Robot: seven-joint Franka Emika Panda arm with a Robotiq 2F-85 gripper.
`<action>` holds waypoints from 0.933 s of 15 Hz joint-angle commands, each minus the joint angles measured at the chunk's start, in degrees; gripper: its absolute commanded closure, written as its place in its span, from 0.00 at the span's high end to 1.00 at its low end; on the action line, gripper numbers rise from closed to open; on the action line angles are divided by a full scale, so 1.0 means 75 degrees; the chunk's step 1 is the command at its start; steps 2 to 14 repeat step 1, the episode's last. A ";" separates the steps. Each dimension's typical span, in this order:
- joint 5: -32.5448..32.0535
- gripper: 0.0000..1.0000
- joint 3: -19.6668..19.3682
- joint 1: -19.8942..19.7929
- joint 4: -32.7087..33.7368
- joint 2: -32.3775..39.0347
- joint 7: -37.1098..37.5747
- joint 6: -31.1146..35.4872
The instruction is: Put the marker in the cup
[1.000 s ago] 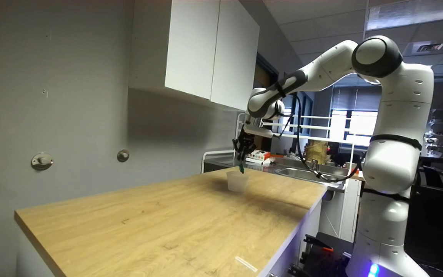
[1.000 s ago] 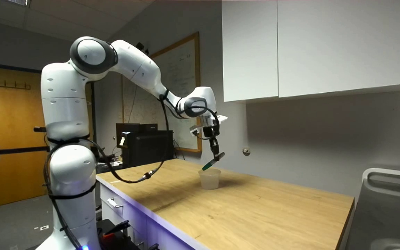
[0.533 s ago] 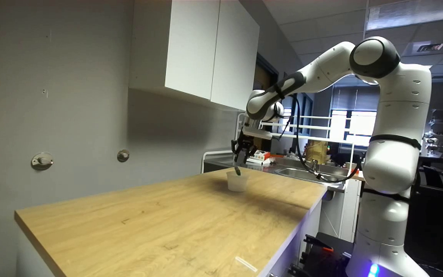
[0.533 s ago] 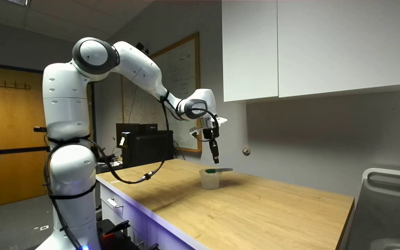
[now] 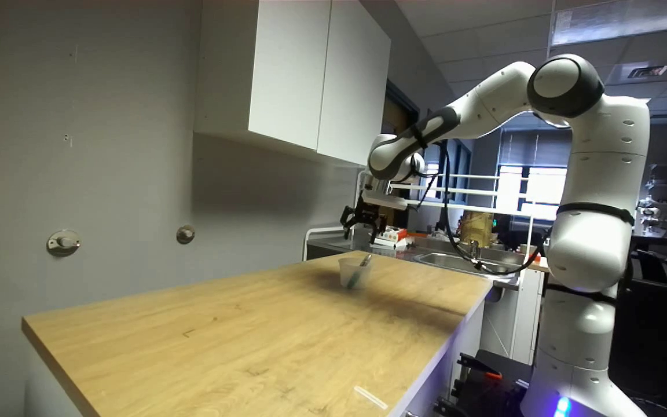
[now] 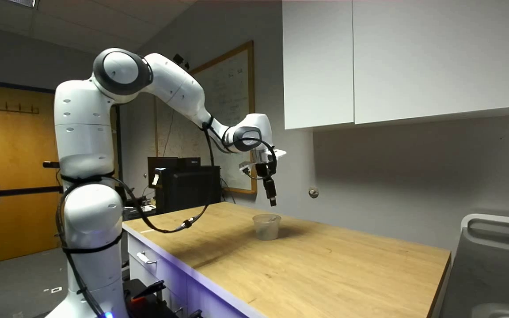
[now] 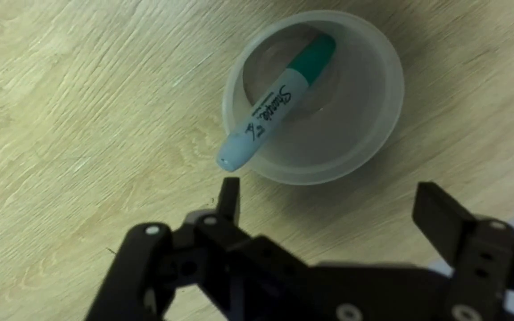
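The translucent cup (image 7: 350, 129) stands upright on the tabletop in both exterior views. Inside it leans the marker (image 7: 275, 104), its green cap down in the cup and its pale grey end resting past the rim. In an exterior view the marker's end (image 5: 366, 260) pokes above the cup (image 5: 344, 267), with green showing through the wall. Above the cup, and apart from it, hangs my gripper (image 5: 360, 236). Its jaws are spread wide with nothing between them. In the wrist view the gripper (image 7: 327, 182) shows both fingertips, neither touching the marker.
The wooden tabletop (image 5: 241, 330) ends at a wall with two round fixtures. White cabinets (image 5: 304, 75) hang over its back part. A sink (image 5: 455, 262) and a white rack lie beyond the far end. A black cable (image 6: 179, 227) droops from the arm.
The jaws have opened and let go of the marker. It dropped from the gripper, lay across the cup's rim, then tipped cap-down into the cup. The arm has shifted slightly.
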 commanded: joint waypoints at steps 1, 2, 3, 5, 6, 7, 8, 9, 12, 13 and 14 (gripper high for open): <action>-0.0163 1.00 0.0076 0.0065 0.0090 -0.0104 0.0305 -0.0257; -0.0163 1.00 0.0076 0.0065 0.0090 -0.0104 0.0305 -0.0257; -0.0163 1.00 0.0076 0.0065 0.0090 -0.0104 0.0305 -0.0257; -0.0163 1.00 0.0076 0.0065 0.0090 -0.0104 0.0305 -0.0257; -0.0163 1.00 0.0076 0.0065 0.0090 -0.0104 0.0305 -0.0257; -0.0163 1.00 0.0076 0.0065 0.0090 -0.0104 0.0305 -0.0257; -0.0163 1.00 0.0076 0.0065 0.0090 -0.0104 0.0305 -0.0257; -0.0163 1.00 0.0076 0.0065 0.0090 -0.0104 0.0305 -0.0257; -0.0163 1.00 0.0076 0.0065 0.0090 -0.0104 0.0305 -0.0257; -0.0163 1.00 0.0076 0.0065 0.0090 -0.0104 0.0305 -0.0257; -0.0163 1.00 0.0076 0.0065 0.0090 -0.0104 0.0305 -0.0257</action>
